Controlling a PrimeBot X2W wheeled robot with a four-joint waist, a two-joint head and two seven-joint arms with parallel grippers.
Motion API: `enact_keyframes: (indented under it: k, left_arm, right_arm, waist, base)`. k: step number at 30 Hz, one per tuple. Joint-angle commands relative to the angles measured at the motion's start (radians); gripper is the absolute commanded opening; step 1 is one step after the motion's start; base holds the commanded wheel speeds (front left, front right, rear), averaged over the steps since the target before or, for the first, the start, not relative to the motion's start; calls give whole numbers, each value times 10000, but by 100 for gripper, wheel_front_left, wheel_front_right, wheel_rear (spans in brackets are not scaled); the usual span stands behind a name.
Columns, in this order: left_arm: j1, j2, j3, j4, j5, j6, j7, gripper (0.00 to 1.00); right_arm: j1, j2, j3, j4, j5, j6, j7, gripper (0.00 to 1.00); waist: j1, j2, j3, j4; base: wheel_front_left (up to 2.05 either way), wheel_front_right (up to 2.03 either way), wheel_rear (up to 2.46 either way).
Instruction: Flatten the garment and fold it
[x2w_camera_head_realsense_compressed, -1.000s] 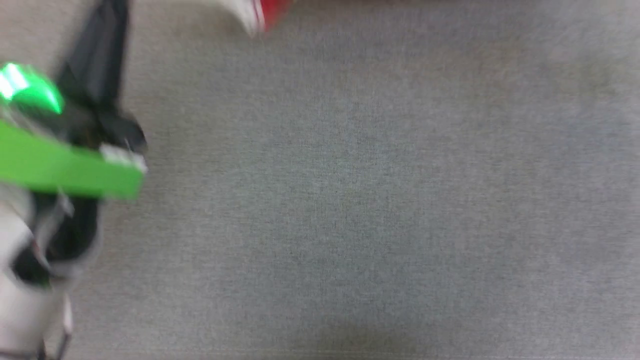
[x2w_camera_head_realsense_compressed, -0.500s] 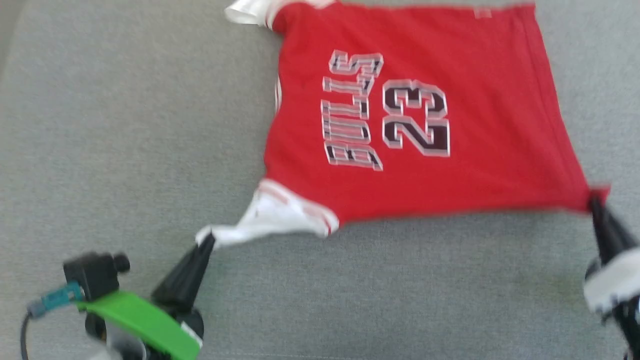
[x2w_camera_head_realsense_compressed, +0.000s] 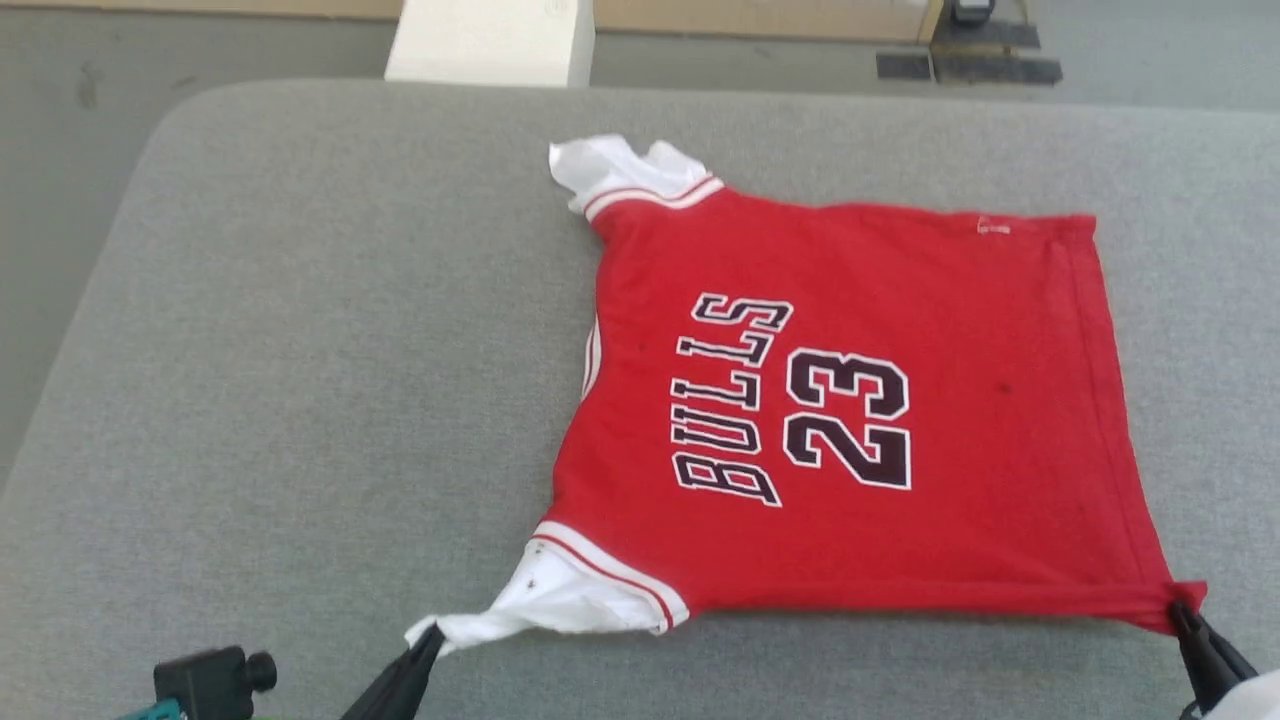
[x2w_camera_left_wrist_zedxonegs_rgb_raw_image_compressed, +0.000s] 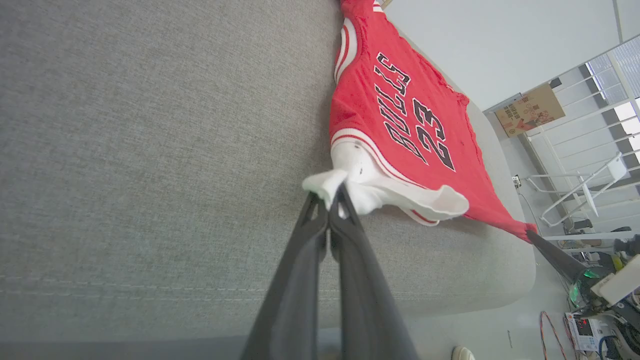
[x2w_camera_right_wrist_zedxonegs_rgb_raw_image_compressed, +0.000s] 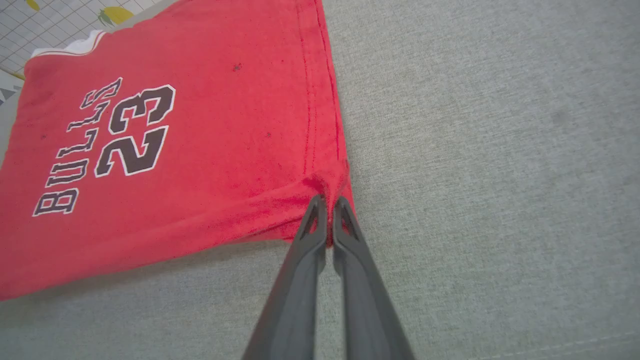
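The garment (x2w_camera_head_realsense_compressed: 850, 400), a red jersey with white sleeves and black "BULLS 23" print, lies spread on the grey padded table (x2w_camera_head_realsense_compressed: 300, 350), collar to the left, hem to the right. My left gripper (x2w_camera_head_realsense_compressed: 430, 640) is shut on the tip of the near white sleeve (x2w_camera_left_wrist_zedxonegs_rgb_raw_image_compressed: 350, 185), pulling it taut; the wrist view shows the pinch at the left gripper (x2w_camera_left_wrist_zedxonegs_rgb_raw_image_compressed: 330, 197). My right gripper (x2w_camera_head_realsense_compressed: 1178, 610) is shut on the near red hem corner, seen close at the right gripper (x2w_camera_right_wrist_zedxonegs_rgb_raw_image_compressed: 327, 202). The garment's (x2w_camera_right_wrist_zedxonegs_rgb_raw_image_compressed: 150, 150) near edge is lifted slightly off the surface. The far sleeve (x2w_camera_head_realsense_compressed: 620, 170) is crumpled.
A white box (x2w_camera_head_realsense_compressed: 490, 40) and cardboard sit on the floor beyond the table's far edge. Bare grey surface stretches to the garment's left and along the near edge. In the left wrist view, a white rack (x2w_camera_left_wrist_zedxonegs_rgb_raw_image_compressed: 585, 190) stands past the table's rounded corner.
The head camera has tilted up, so the whole picture shifted: the jersey, earlier at the frame's top, now sits mid-frame. Both grippers still hold the same sleeve tip and hem corner.
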Motion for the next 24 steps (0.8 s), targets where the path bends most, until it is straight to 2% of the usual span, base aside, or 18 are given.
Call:
enact_keyframes:
  k: [1, 8, 15, 22, 23, 24]
  left_arm:
    - [207, 179, 69, -82, -52, 108, -65, 0]
    - [-91, 514, 253, -675, 565, 463, -114, 0]
    - [-1774, 477, 302, -589, 1319, 375, 366, 0]
    - [-4116, -539, 88, 1128, 1813, -187, 782, 0]
    - [-4344, -701, 34, 1465, 1869, -276, 782, 0]
    - [-4829, -1120, -130, 2429, 1966, -491, 790, 0]
  right_arm:
    - [150, 11, -71, -110, 101, -13, 54, 0]
    - [12, 24, -112, -570, -102, -13, 119, 0]
    - [-1265, -148, 108, -664, -599, -13, 197, 0]
    - [-2765, -594, 323, 401, -838, -13, -26, 0]
    - [-2918, -642, 348, 555, -862, -13, -61, 0]
    - [-3286, -762, 396, 989, -945, -13, -147, 0]
  waist:
    - [1, 0, -234, 65]
    - [1, 0, -198, 54]
    - [1, 0, 469, -95]
    - [1, 0, 1222, -242]
    - [1, 0, 1310, -265]
    - [1, 0, 1554, -311]
  base:
    - [0, 0, 0]
    - [0, 0, 0]
    - [0, 0, 0]
    - [0, 0, 0]
    - [0, 0, 0]
    - [0, 0, 0]
